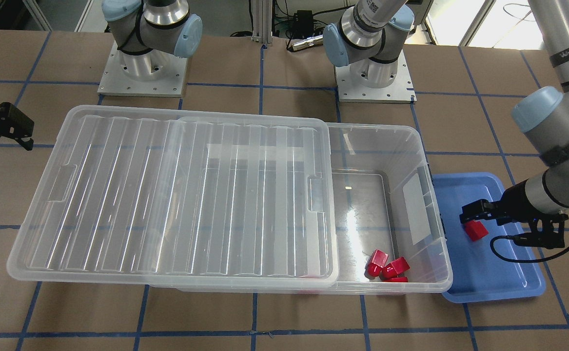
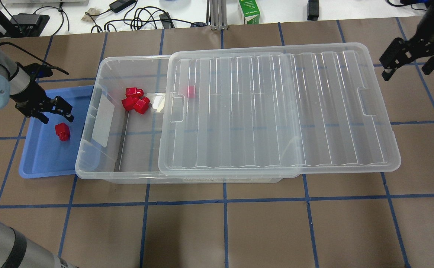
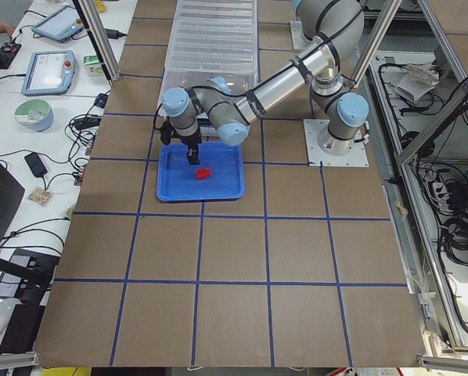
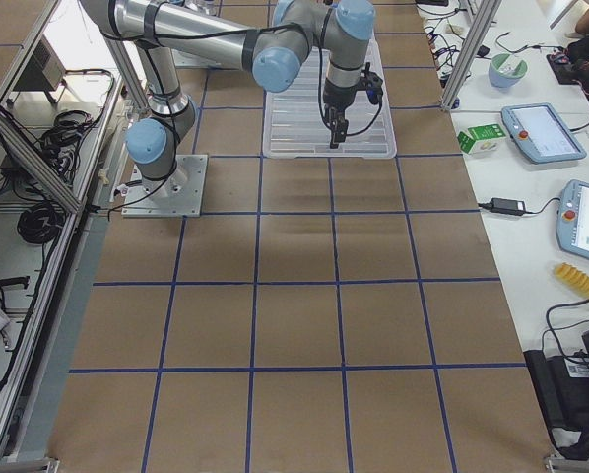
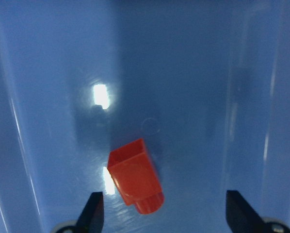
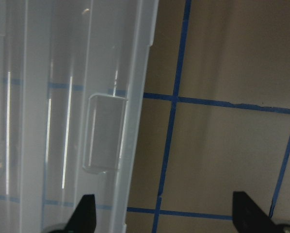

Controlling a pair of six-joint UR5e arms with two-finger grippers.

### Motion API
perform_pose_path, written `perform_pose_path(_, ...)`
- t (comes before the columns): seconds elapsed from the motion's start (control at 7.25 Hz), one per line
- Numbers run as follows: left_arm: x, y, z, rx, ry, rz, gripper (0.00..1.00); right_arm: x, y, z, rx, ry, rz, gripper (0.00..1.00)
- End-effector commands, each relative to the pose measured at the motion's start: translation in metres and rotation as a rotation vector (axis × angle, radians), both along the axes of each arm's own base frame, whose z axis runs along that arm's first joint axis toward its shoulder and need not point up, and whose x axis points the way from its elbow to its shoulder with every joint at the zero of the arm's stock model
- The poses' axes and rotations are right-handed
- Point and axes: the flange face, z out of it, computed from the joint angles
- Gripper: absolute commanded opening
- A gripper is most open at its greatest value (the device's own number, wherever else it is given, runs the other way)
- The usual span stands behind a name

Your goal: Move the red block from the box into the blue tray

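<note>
Red block (image 2: 62, 131) lies in blue tray (image 2: 42, 158) (other blocks (image 2: 135, 101) in box (image 2: 138, 156)).

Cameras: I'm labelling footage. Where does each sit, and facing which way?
Front-facing: across the table, facing the robot; left claw over tray.
Overhead: behind robot, down on box; right claw too.
Exterior left: table's end; left arm near.
Exterior right: opposite end; right arm near.
Left wrist: down at block in tray; open claw.
Right wrist: down at lid; open claw.
Shared: overhead, left wrist show that block.
</note>
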Motion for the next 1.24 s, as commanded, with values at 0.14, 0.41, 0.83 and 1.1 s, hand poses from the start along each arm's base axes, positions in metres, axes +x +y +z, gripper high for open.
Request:
perform_pose_path(0.14, -0.126, 0.000, 0.137, -0.061, -0.052, 0.043, 1.00, -0.044, 0.024, -0.071, 0.046, -0.045, -0.010, 1.00)
perform_pose_path(0.41, -0.207, 0.031, 0.180, -0.125, -0.063, 0.041, 1.00, -0.045, 0.019, -0.084, 0.060, -0.053, -0.024, 1.00)
perform_pose_path(0.83, -0.281, 0.096, 0.203, -0.151, -0.112, -0.070, 1.00, -0.038, 0.016, -0.089, 0.052, -0.077, -0.066, 1.00)
perform_pose_path(1.1, -0.263, 0.101, 0.201, -0.154, -0.109, -0.045, 1.00, -0.011, 0.000, -0.093, 0.019, -0.035, -0.116, 1.00)
